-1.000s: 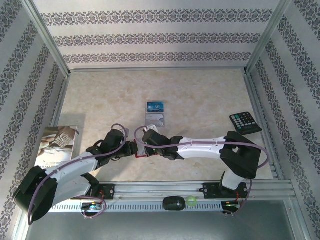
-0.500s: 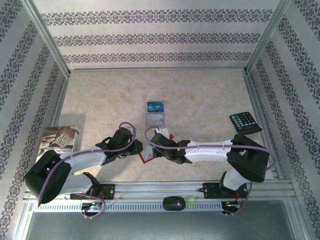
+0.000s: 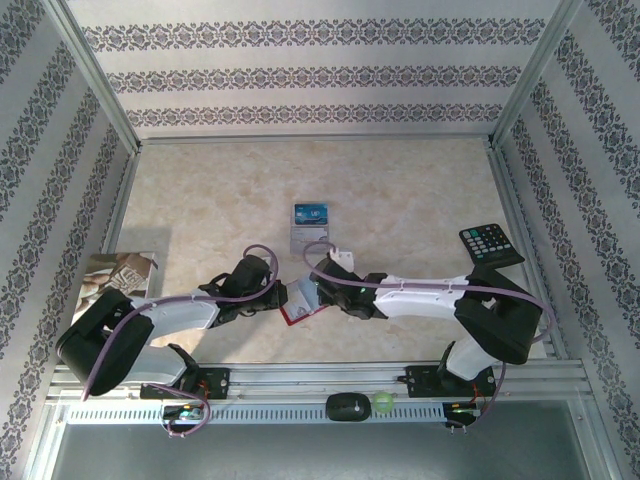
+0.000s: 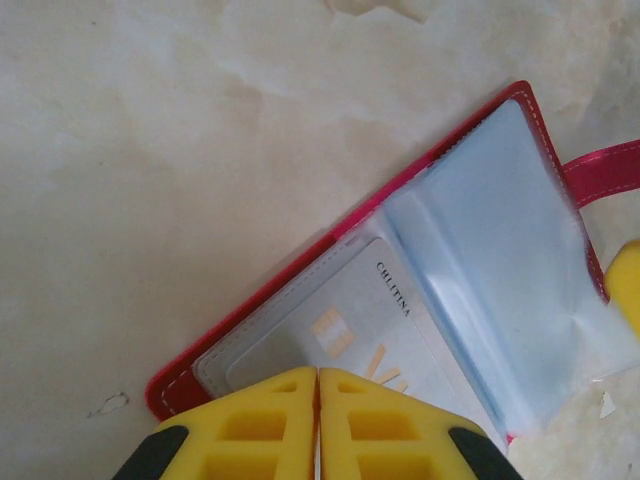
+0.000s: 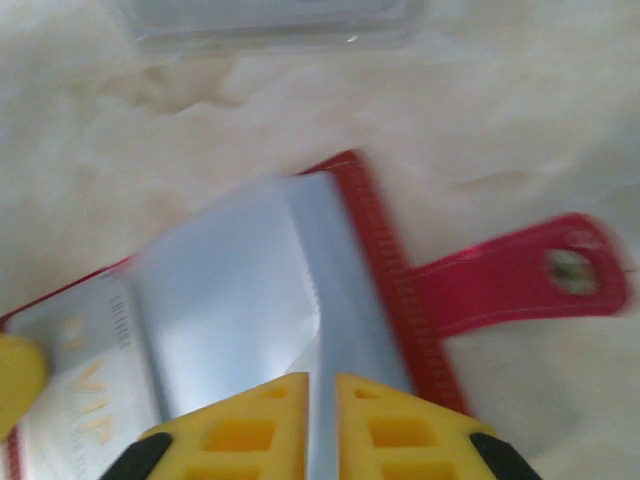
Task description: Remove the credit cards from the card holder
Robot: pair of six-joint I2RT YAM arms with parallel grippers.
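Left gripper [image 4: 318, 385]: jaws pressed together at the near edge of the card holder [image 4: 470, 250], over one sleeved card [image 4: 350, 330] | right gripper [image 5: 322, 385]: jaws held a slit apart, one clear sleeve leaf between them, grip not determinable | card holder: one, laid open on the table between both grippers | loose credit cards: two, blue card [image 3: 311, 212] and silver card [image 3: 309, 238], laid just beyond it.

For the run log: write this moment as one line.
card holder open, card inside | left gripper shut on it | right gripper pinches sleeve
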